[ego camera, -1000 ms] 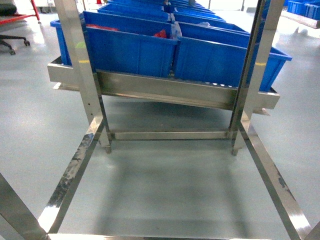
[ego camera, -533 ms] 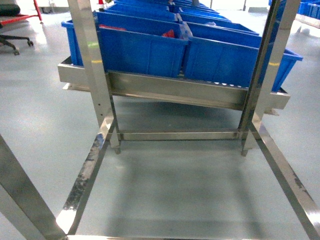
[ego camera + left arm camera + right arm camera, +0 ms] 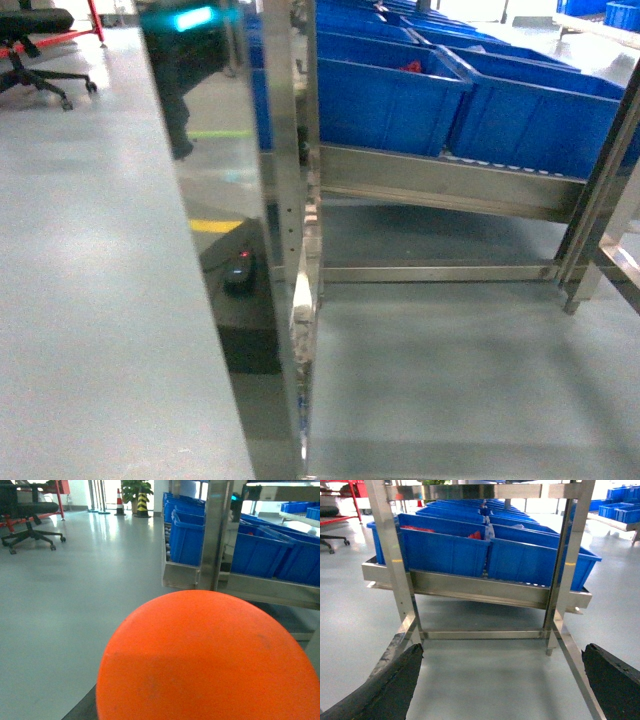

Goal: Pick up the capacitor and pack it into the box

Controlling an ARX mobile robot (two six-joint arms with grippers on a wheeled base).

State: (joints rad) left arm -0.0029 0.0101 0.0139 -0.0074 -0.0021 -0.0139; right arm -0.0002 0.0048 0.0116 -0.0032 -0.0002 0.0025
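filling the slanted shelf of the shiny stainless steel rack (image 3: 470, 587), big blue plastic bins (image 3: 445, 550) sit side by side. the right end effector (image 3: 502, 680) gapes wide before that rack, holding nothing. the left end effector holds a round orange object, which blocks its camera. no pink box shows.

Glossy grey floor (image 3: 90, 260), steel rack (image 3: 470, 587) of blue bins (image 3: 445, 552), black office chair (image 3: 30, 522), traffic cone (image 3: 119, 502).
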